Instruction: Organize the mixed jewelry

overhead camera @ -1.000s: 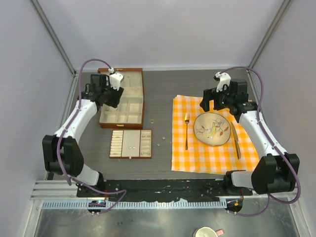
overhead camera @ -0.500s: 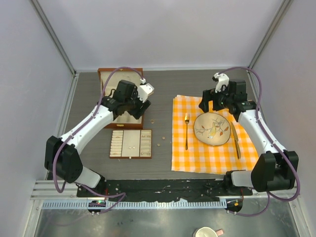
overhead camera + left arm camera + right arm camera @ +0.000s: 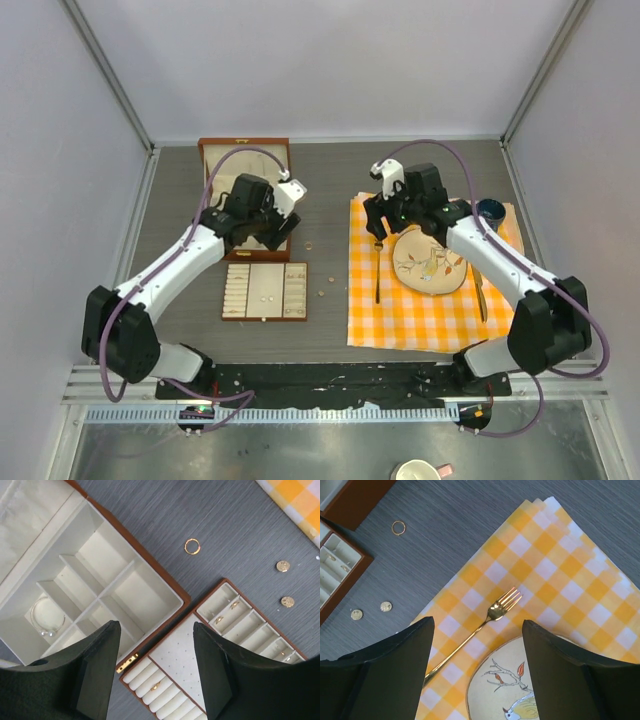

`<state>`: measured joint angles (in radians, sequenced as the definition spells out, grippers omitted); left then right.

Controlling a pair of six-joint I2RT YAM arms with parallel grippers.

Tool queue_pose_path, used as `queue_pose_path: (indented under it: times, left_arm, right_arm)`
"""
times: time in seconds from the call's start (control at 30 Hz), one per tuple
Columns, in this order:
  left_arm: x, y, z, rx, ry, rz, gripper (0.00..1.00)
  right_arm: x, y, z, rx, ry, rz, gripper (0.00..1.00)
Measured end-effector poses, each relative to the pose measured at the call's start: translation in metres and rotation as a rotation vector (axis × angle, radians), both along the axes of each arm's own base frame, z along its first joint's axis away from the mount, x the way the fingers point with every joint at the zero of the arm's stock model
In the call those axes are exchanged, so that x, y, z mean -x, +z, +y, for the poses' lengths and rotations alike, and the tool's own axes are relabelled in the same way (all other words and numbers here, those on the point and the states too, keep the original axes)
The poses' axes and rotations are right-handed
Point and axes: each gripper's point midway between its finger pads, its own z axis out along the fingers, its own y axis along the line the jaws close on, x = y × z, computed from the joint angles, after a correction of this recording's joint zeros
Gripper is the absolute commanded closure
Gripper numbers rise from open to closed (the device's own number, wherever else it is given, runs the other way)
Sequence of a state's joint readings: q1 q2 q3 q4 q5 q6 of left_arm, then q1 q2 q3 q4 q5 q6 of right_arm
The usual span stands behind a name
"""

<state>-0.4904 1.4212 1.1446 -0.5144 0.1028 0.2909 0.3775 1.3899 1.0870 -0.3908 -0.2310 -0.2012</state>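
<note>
Left gripper [image 3: 156, 626]: your fingers stand wide and hold nothing, over the box [image 3: 145, 597].
Right gripper [image 3: 477, 622]: wide too, above the fork [image 3: 492, 615].
Bracelet [image 3: 46, 617]: in a box compartment.
Ring [image 3: 192, 546]: on the table [image 3: 240, 525], right of the box (two studs [image 3: 283, 566] lie nearer, right of the tray [image 3: 175, 655]).

Bright even overhead light, soft faint shadows, sharp focus, dark pincers slightly blurred

No writing, label, brand, number or sign can be read in any of the three views.
</note>
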Motion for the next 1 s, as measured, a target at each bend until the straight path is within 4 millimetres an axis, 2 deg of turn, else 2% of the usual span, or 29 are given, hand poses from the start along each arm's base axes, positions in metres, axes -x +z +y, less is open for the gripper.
queue_pose_path:
  times: [0.17,0.3,0.5,0.73,1.0]
  left_arm:
    - [0.012,0.003,0.013,-0.004,0.027,-0.044,0.30]
    - [0.012,0.010,0.026,0.011,0.059,-0.075,0.29]
    - [0.005,0.012,0.065,0.028,0.168,-0.089,0.28]
    - [0.009,0.011,0.096,0.051,0.242,-0.091,0.28]
    - [0.011,0.003,0.114,0.064,0.278,-0.068,0.28]
  right_arm:
    - [-0.016,-0.012,0.026,0.061,0.057,0.003,0.31]
    - [-0.027,-0.025,0.050,0.094,0.115,0.012,0.35]
    - [-0.041,-0.046,0.086,0.116,0.197,0.027,0.40]
    - [-0.042,-0.071,0.127,0.158,0.317,0.028,0.52]
    - [-0.038,-0.090,0.161,0.193,0.441,0.024,0.54]
